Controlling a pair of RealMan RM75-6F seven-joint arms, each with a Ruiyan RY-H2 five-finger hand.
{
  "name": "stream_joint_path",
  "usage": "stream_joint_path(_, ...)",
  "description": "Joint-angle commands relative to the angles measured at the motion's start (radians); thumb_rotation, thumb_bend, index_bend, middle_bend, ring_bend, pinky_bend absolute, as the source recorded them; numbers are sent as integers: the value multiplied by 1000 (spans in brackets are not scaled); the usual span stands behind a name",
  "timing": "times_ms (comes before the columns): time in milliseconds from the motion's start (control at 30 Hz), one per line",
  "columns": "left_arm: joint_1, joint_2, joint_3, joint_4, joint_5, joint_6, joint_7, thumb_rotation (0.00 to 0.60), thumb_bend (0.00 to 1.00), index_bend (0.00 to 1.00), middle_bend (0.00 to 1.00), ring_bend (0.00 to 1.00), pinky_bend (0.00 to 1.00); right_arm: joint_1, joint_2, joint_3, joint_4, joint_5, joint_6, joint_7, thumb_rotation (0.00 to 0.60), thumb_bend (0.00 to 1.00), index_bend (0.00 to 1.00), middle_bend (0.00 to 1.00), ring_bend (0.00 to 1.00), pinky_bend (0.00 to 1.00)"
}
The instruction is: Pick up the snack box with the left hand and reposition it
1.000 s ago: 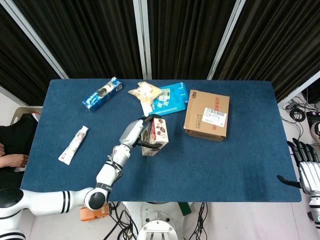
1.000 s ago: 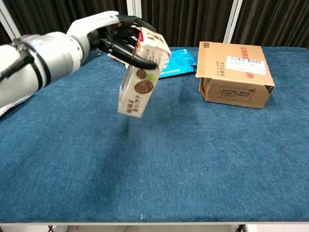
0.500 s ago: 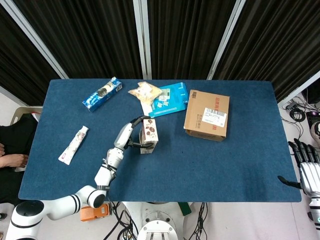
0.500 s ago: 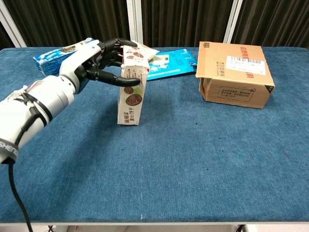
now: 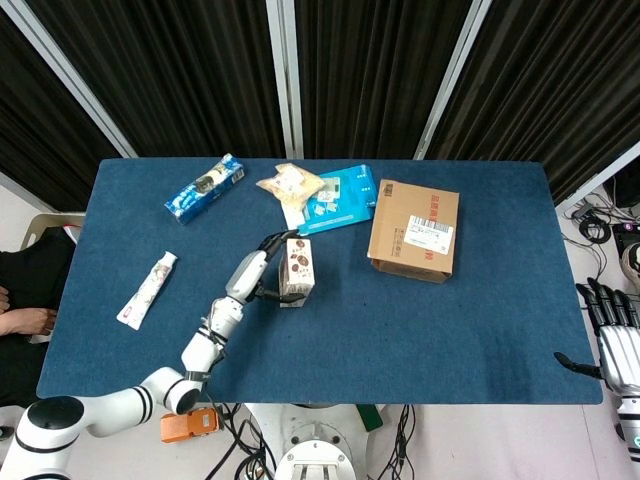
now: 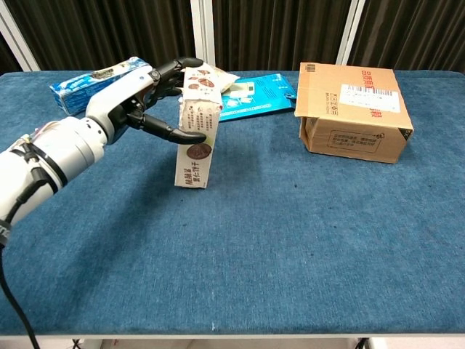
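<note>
The snack box (image 5: 298,268) (image 6: 199,109), tall and pale with brown cookie pictures, stands upright on the blue table (image 5: 450,320) just left of centre. My left hand (image 5: 258,272) (image 6: 142,98) reaches it from the left. The thumb lies across the box's front face and the other fingers curl behind its top edge, so the hand holds the box. My right hand (image 5: 612,345) hangs beyond the table's right front corner with its fingers spread and nothing in it.
A cardboard box (image 5: 414,229) (image 6: 354,109) sits right of the snack box. Behind it lie a blue pouch (image 5: 340,197) (image 6: 258,93) and a snack bag (image 5: 290,184). A blue carton (image 5: 205,187) (image 6: 87,83) and a white packet (image 5: 147,290) lie to the left.
The snack box came down from tilted in the air to standing upright on the table. My left hand lowered with it and its fingers spread a little wider. The right hand stayed still.
</note>
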Motion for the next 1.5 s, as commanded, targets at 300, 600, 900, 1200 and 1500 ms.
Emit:
stream_joint_path(300,4,59,23,-55,11,0,37,600,17,0,0,0,3,0,-1,0,5,-6,1,12,600,102,0,0,0,0)
stream_joint_path(600,1,188,54,-179,34,-17,205,600,18,0,0,0,0,3,-3,-1,12,-14,1,29,600,102,0,0,0,0)
stream_joint_path(900,-1,406,44,-506,-61,-97,503,600,20,0,0,0,0,7,-8,-1,23,-18,-1,39,600,102,0,0,0,0)
stream_joint_path(1200,-63,517,-22,-850,-488,-118,919,600,20,0,0,0,0,7,-14,-2,36,-23,3,54,600,102,0,0,0,0)
stream_joint_path(1500,-225,485,-102,-961,-913,17,1228,600,20,0,0,0,0,13,-18,-1,47,-19,-9,67,600,102,0,0,0,0)
